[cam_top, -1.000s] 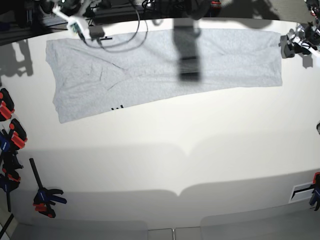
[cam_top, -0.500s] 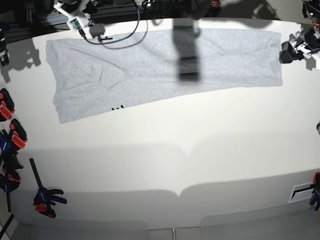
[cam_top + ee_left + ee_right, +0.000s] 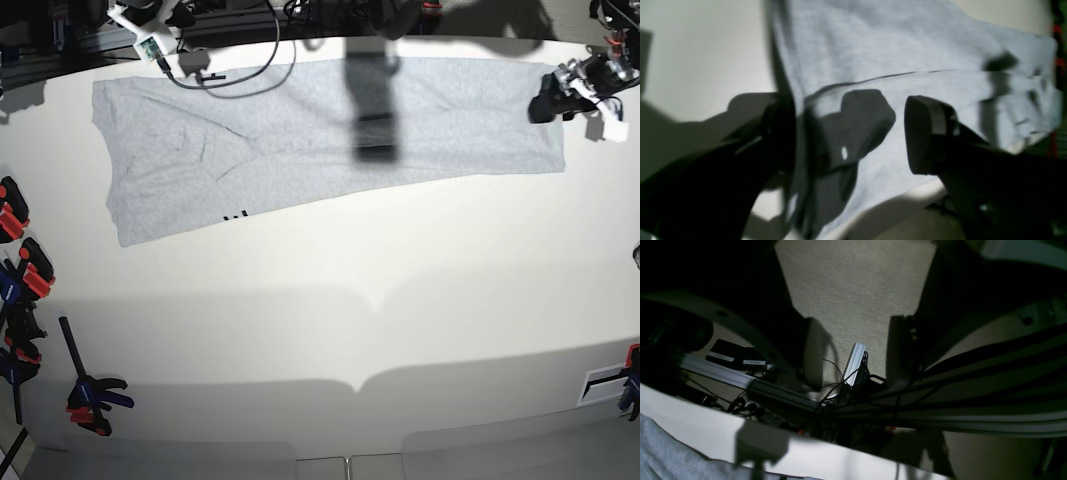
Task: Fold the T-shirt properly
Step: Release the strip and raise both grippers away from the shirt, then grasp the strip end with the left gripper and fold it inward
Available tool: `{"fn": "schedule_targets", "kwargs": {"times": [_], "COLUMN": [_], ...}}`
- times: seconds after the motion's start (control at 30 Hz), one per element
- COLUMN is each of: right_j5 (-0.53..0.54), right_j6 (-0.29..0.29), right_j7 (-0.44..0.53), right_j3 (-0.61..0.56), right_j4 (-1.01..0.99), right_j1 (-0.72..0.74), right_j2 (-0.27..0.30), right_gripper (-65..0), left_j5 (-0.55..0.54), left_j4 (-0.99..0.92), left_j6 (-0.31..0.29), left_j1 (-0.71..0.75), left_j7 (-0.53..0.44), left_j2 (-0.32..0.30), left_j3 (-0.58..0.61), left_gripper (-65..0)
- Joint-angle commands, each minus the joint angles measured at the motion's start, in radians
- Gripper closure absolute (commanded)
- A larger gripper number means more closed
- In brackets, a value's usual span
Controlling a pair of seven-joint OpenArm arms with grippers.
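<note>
The T-shirt [image 3: 320,140] lies as a long, half-folded band across the far side of the table [image 3: 330,330], soft heather-grey knit, creased toward its left end. Out past that end the right gripper [image 3: 853,356] hangs beyond the table edge, jaws apart, empty. At the opposite end the left gripper [image 3: 846,133] hovers wide just over the short edge. Judged step: gripping that edge for the crosswise fold; next, pinch both layers cleanly
</note>
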Motion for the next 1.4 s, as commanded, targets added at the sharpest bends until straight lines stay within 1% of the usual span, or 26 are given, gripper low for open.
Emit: {"fn": "schedule_targets", "kwargs": {"times": [0.0, 0.13, 0.2, 0.23, 0.3, 0.37, 0.5, 0.57, 0.6, 0.63, 0.7, 0.83, 0.9, 0.93, 1.0, 1.03, 1.1, 1.17, 1.27, 1.3, 1.37], "right_j5": [0.014, 0.014, 0.014, 0.014, 0.014, 0.014, 0.014, 0.014, 0.014, 0.014, 0.014, 0.014, 0.014, 0.014, 0.014, 0.014, 0.014, 0.014, 0.014, 0.014, 0.014], "right_j6": [0.012, 0.012, 0.012, 0.012, 0.012, 0.012, 0.012, 0.012, 0.012, 0.012, 0.012, 0.012, 0.012, 0.012, 0.012, 0.012, 0.012, 0.012, 0.012, 0.012, 0.012], "right_j7": [0.011, 0.012, 0.012, 0.011, 0.014, 0.014, 0.016, 0.015, 0.016, 0.016, 0.016, 0.016, 0.016, 0.022, 0.065, 0.087, 0.098, 0.098, 0.098, 0.098, 0.098], "right_j3": [0.004, 0.004, 0.004, 0.004, 0.004, 0.004, 0.004, 0.004, 0.004, 0.004, 0.004, 0.004, 0.004, 0.004, 0.004, 0.004, 0.004, 0.004, 0.004, 0.004, 0.004], "right_j4": [0.018, 0.018, 0.018, 0.018, 0.018, 0.018, 0.018, 0.018, 0.018, 0.018, 0.018, 0.018, 0.018, 0.018, 0.018, 0.018, 0.018, 0.018, 0.018, 0.018, 0.018], "right_j1": [-0.011, -0.011, -0.008, -0.005, -0.005, -0.005, -0.005, -0.005, -0.005, -0.005, -0.005, -0.005, -0.005, -0.005, -0.005, -0.005, 0.000, 0.000, 0.000, 0.000, 0.000], "right_j2": [0.003, 0.003, 0.003, 0.003, 0.003, 0.003, 0.003, 0.003, 0.003, 0.003, 0.003, 0.003, 0.003, 0.003, 0.003, 0.003, 0.003, 0.003, 0.003, 0.003, 0.003], "right_gripper": [-29.9, -29.9, -29.9, -29.9, -29.9, -29.9, -29.9, -29.9, -29.9, -29.9, -29.9, -29.9, -29.9, -29.9, -29.9, -29.9, -29.9, -29.9, -29.9, -29.9, -29.9], "left_j5": [0.137, 0.076, 0.070, 0.070, 0.071, 0.071, 0.070, 0.071, 0.071, 0.071, 0.071, 0.100, 0.150, 0.187, 0.248, 0.268, 0.283, 0.290, 0.294, 0.304, 0.352], "left_j4": [-0.015, -0.015, -0.015, -0.015, -0.015, -0.015, -0.015, -0.015, -0.015, -0.015, -0.015, -0.015, -0.015, -0.015, -0.015, -0.015, -0.015, -0.015, -0.015, -0.015, -0.015], "left_j6": [0.040, 0.040, 0.040, 0.040, 0.040, 0.040, 0.040, 0.040, 0.040, 0.040, 0.040, 0.040, 0.045, 0.059, 0.080, 0.086, 0.094, 0.095, 0.099, 0.116, 0.190], "left_j1": [0.023, 0.023, 0.023, 0.022, 0.020, 0.018, 0.017, 0.011, 0.005, -0.004, -0.034, -0.116, -0.164, -0.186, -0.222, -0.238, -0.261, -0.279, -0.294, -0.298, -0.298], "left_j7": [0.133, 0.172, 0.177, 0.174, 0.160, 0.121, -0.022, -0.049, -0.048, -0.049, -0.058, -0.154, -0.150, -0.146, -0.146, -0.146, -0.151, -0.161, -0.161, -0.162, -0.193], "left_j2": [0.013, 0.012, 0.013, 0.013, 0.010, 0.010, 0.014, 0.013, 0.013, 0.013, 0.013, 0.013, 0.013, 0.013, 0.010, 0.008, -0.005, -0.027, -0.078, -0.098, -0.141], "left_j3": [0.031, 0.035, 0.035, 0.035, 0.035, 0.035, 0.035, 0.035, 0.035, 0.035, 0.035, 0.035, 0.035, 0.035, 0.035, 0.035, 0.035, 0.035, 0.035, 0.035, 0.035], "left_gripper": [-44.6, -44.6, -44.3, -43.8, -40.1, -33.4, -16.6, -8.4, -3.2, 0.0, 0.0, 0.0, 0.0, 0.0, 0.0, 0.0, 0.0, 0.0, 0.0, 0.0, 0.0]}}
